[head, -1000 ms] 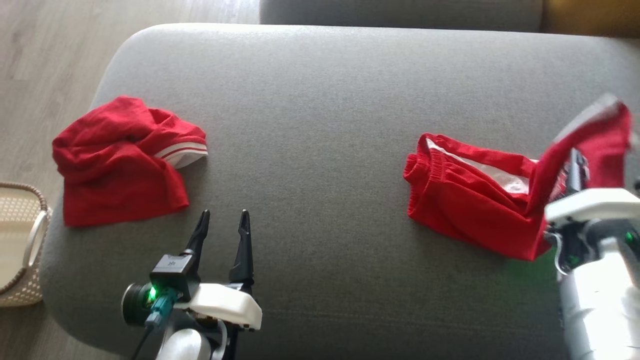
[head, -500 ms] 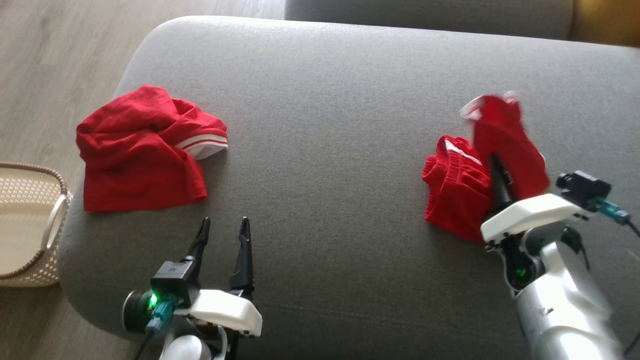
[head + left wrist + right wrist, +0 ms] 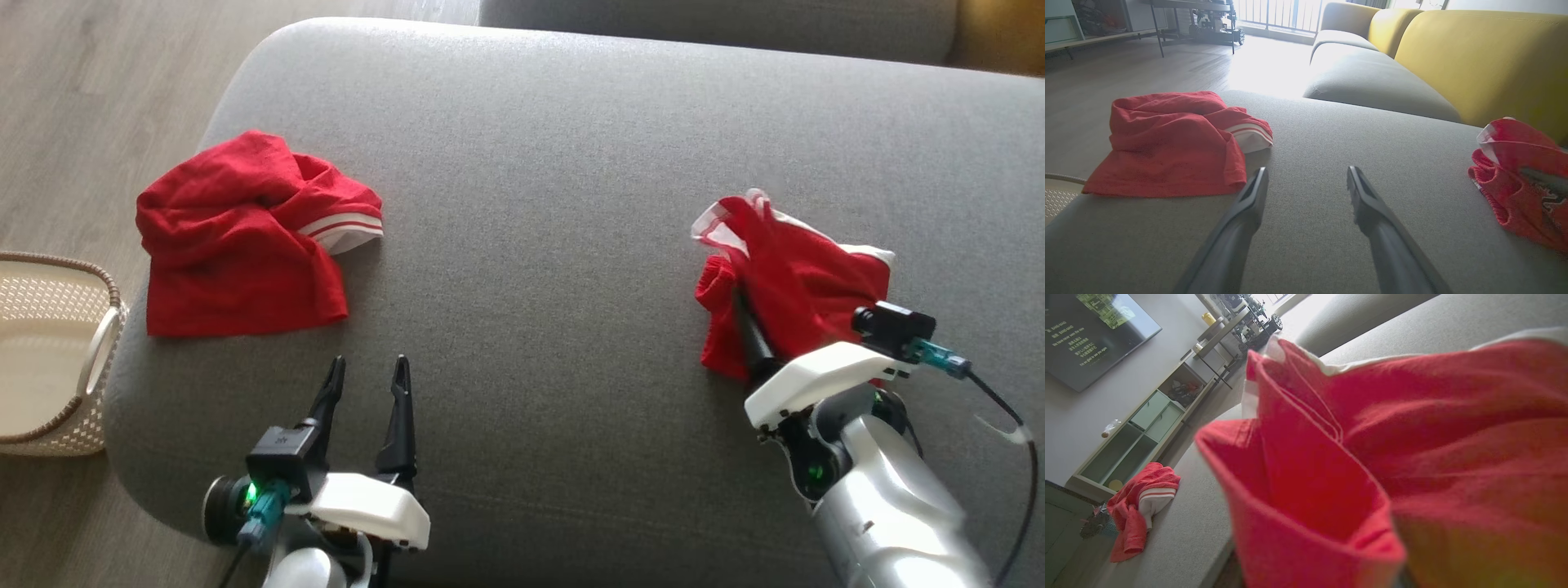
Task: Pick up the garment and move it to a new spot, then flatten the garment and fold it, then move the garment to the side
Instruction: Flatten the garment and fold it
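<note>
**A:** While that broad grey sofa cushion (image 3: pixel 531 163) offers flattening room, where's the crumpled red white-trimmed garment (image 3: pixel 804 278)?

**B:** Bunched toward its right side, draped over my right gripper (image 3: pixel 747 322), so I cannot tell its grip. My left gripper (image 3: pixel 367 367) waits spread and empty.

The writing for you to check stands on the dark wall screen (image 3: pixel 1094 335), which hangs above the low shelf unit (image 3: pixel 1139 428) in the right wrist view. Near its top edge you see a greenish patch of tiny print, and below it several slanted lines of pale letters. All of it is too small and blurred for you to read reliably.
</note>
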